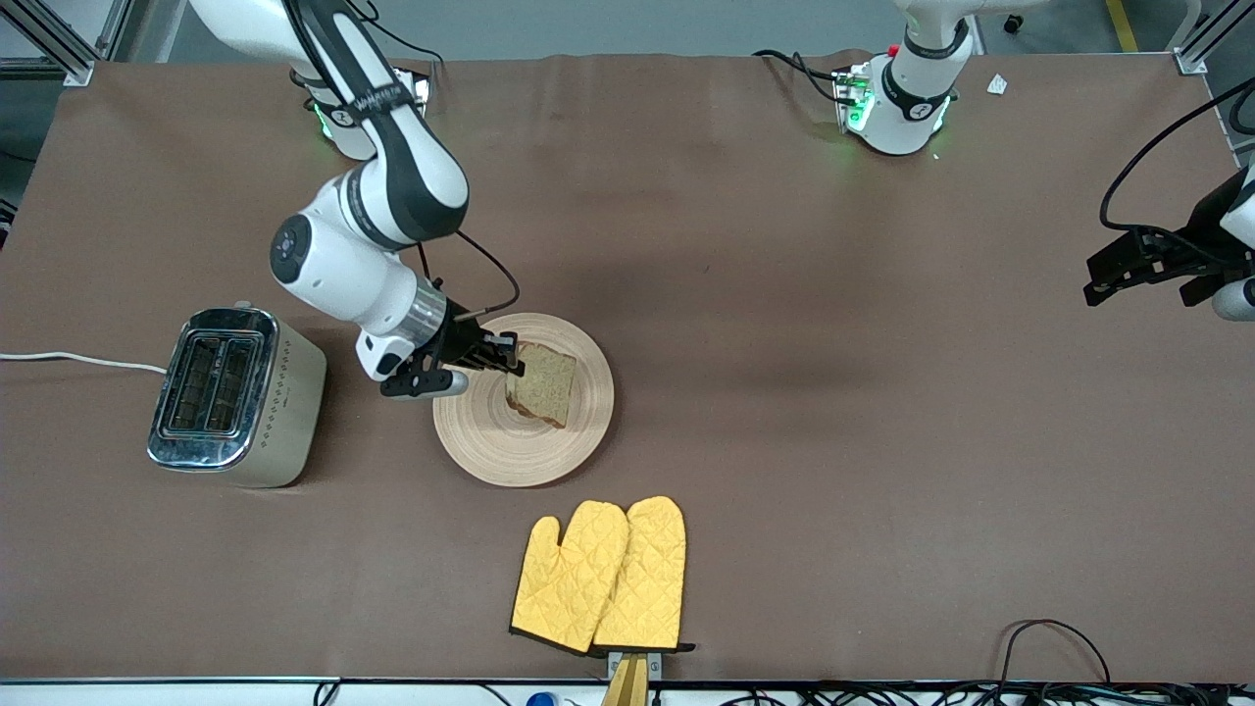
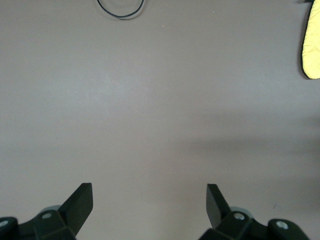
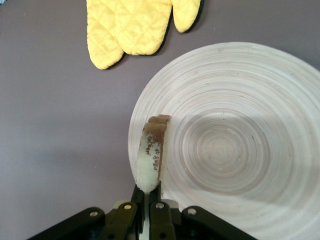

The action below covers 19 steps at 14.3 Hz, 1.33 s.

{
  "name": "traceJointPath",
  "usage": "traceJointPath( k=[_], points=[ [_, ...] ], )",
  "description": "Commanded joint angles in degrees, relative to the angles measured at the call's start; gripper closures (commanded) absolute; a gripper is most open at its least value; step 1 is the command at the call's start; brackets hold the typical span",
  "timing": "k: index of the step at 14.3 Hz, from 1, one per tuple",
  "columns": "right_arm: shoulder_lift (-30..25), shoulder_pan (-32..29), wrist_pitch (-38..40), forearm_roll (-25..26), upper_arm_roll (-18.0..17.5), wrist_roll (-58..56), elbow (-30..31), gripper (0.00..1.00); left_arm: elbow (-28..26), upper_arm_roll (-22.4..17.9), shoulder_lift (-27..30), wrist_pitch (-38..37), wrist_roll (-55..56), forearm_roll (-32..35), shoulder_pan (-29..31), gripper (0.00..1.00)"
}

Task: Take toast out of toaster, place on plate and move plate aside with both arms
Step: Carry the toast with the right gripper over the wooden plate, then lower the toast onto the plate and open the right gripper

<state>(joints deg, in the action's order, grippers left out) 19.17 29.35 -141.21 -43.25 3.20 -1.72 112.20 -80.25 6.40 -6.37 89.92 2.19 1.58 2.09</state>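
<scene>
My right gripper (image 1: 515,360) is shut on the toast (image 1: 542,385), a speckled brown slice with a darker crust, and holds it over the round pale wooden plate (image 1: 490,446). In the right wrist view the toast (image 3: 150,157) shows edge-on between the fingers, over the rim of the plate (image 3: 250,100); whether it touches the plate I cannot tell. My left gripper (image 1: 1098,286) waits open and empty over the bare table at the left arm's end; its fingertips (image 2: 82,197) show wide apart over the brown cloth.
A silver toaster (image 1: 235,397) with empty slots stands beside the plate toward the right arm's end. A pair of yellow quilted oven mitts (image 1: 603,579) lies nearer to the front camera than the plate. A cable loop (image 1: 1054,647) lies near the front edge.
</scene>
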Motion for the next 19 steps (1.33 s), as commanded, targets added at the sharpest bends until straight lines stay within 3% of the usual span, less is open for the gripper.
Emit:
traceJointPath(
  k=[1, 3, 9, 12, 19],
  points=[
    [3.05, -0.43, -1.34, -8.05, 0.23, -9.67, -0.05, 1.00, -0.17, 0.10, 0.39, 0.00, -0.69, 1.05, 0.02, 0.00],
    [3.77, -1.65, -1.09, -10.44, 0.23, -14.61, 0.38, 1.00, -0.17, 0.10, 0.39, 0.00, -0.69, 1.05, 0.02, 0.00],
    [3.33, -8.16, 2.24, -10.54, 0.31, -26.57, 5.47, 1.00, -0.17, 0.10, 0.39, -0.09, -0.61, 1.05, 0.02, 0.00],
    [0.97, -8.96, 2.87, -10.54, 0.31, -27.29, 9.08, 1.00, -0.17, 0.10, 0.39, -0.09, -0.61, 1.05, -0.07, 0.00],
    [-0.53, -14.76, 8.93, -10.36, 0.66, -33.00, 10.23, 1.00, -0.35, -0.07, 0.39, -0.44, -0.51, 1.14, 0.02, 0.00]
  ],
)
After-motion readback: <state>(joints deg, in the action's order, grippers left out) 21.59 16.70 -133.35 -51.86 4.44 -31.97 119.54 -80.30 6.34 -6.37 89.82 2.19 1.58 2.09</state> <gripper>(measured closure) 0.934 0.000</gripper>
